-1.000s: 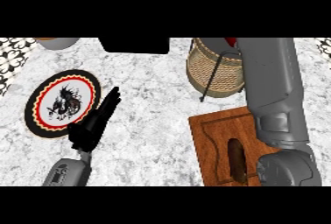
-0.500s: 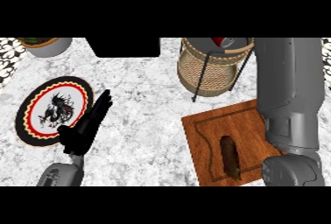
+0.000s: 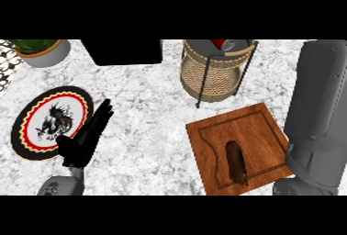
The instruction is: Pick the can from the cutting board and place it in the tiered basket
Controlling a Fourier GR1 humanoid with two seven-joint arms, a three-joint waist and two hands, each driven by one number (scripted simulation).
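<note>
A red can [image 3: 221, 44] with a silver top lies in the upper tier of the woven tiered basket [image 3: 209, 78], at the picture's top edge. The wooden cutting board [image 3: 252, 131] lies in front of the basket and bears only a dark brown oblong thing [image 3: 234, 161]. My right forearm [image 3: 318, 114] runs up the right side, past the board, and leaves the picture at the top, so its hand is hidden. My left hand [image 3: 82, 140] rests open on the counter, fingers straight, beside the plate.
A round plate [image 3: 49, 121] with a red and black rim lies at the left. A potted plant [image 3: 42, 51] stands at the back left, and a black box [image 3: 125, 51] behind the counter's middle. White marble counter shows between hand and board.
The basket, the board and the plate have slid left in the picture, and more of the basket's top and the can shows. My left hand holds the same open pose.
</note>
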